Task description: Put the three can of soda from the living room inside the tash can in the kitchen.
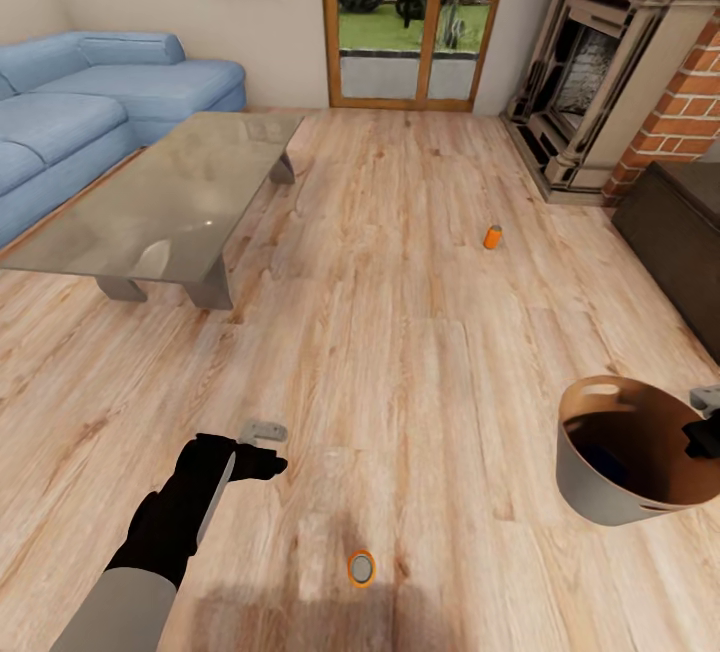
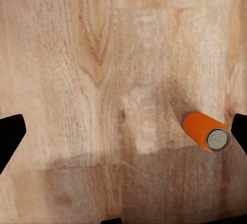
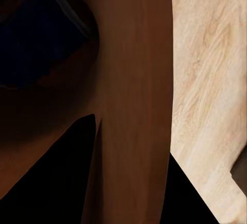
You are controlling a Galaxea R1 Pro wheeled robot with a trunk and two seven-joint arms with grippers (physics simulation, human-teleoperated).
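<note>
Two fingers of the left hand [image 2: 123, 136] stand wide apart and hold nothing, hovering over the wooden floor [image 1: 420, 352] with the near orange can [image 2: 206, 131] upright just inside one fingertip. To do this well, I'd shift the hand sideways until the can sits midway, then drop straight and close. The right hand [image 1: 702, 437] grips the bin [image 1: 590, 477] by its rim, a dark blue can [image 1: 603, 462] lying inside. A second orange can [image 1: 492, 237] waits further out, off to the right of the glass tabletop [image 1: 170, 202].
</note>
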